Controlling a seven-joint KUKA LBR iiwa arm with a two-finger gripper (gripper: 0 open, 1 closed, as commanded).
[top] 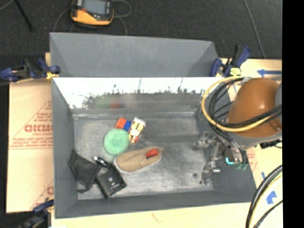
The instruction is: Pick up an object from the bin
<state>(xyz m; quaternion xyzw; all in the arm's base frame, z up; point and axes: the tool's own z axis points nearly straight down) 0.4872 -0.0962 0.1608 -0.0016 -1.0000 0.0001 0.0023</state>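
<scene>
Hanging low over bare floor at the right end of the bin (142, 61), gripper (211, 163) sat under orange wrist cover (254, 103) w/ looped cables. Opening: couldn't tell from this angle; nothing seen in its grasp. Nearest obj: tan slipper-shaped item (135, 160) w/ red patch, mid-bin, well apart from gripper. Green ball (116, 141) touching it at rear-left; two small multicolour toys (130, 126) just behind. Black items (95, 174) heaped in front-left corner.
</scene>
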